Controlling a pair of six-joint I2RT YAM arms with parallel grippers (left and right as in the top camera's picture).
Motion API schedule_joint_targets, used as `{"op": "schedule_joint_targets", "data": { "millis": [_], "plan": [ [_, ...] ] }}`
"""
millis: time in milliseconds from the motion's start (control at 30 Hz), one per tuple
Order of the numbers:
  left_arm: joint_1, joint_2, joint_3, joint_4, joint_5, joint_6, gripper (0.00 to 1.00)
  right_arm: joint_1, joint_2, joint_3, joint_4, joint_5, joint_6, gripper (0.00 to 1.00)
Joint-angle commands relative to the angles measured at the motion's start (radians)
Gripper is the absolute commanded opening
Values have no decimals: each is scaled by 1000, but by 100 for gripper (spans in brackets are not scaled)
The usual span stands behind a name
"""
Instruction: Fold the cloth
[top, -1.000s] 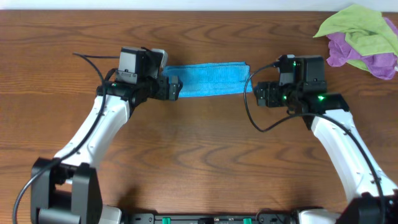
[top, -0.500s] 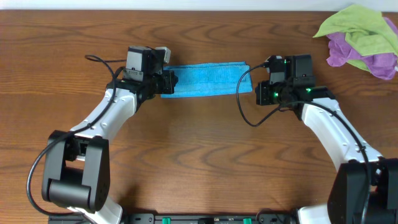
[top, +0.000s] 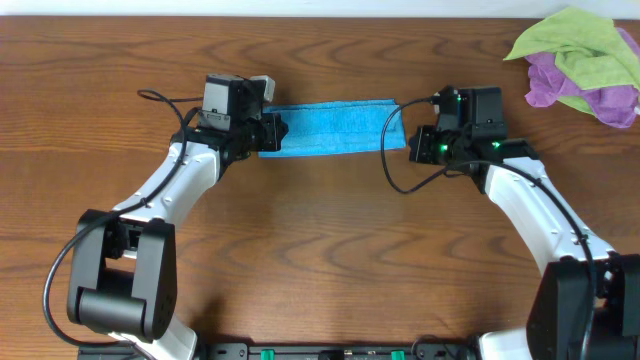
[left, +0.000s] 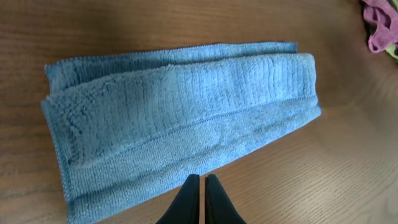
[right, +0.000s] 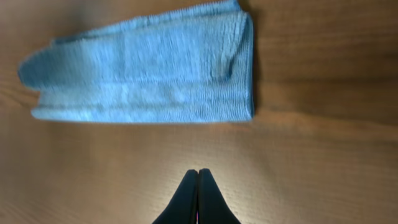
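Note:
The sky-blue cloth (top: 330, 128) lies flat on the wooden table as a long folded strip between my two arms. My left gripper (top: 272, 133) is at its left end, shut with nothing in it. In the left wrist view the cloth (left: 180, 118) fills the middle, and the closed tips of the left gripper (left: 203, 177) meet its near edge over bare wood. My right gripper (top: 415, 140) is at the strip's right end, also shut and empty. In the right wrist view the right gripper (right: 198, 171) hovers over wood, clearly apart from the cloth (right: 149, 71).
A lime-green cloth (top: 575, 45) lies crumpled on a purple cloth (top: 595, 98) at the table's far right corner; the purple cloth (left: 380, 28) also shows in the left wrist view. A black cable (top: 392, 165) loops from the right arm beside the blue cloth's right end.
Both grippers have gone from open to shut, with nothing in them. Both arms shifted toward the far side of the table, then only the left one held still. The cloth has not moved.

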Motion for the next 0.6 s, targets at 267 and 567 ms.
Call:
{"op": "schedule_joint_targets", "data": {
  "millis": [267,567],
  "plan": [
    [2,23,2,28,-72,49,6,67,26,-1,198,34,-121,2],
    [2,119,16,95,-65,55,6,47,84,0,227,7,-134,2]
  ]
}}
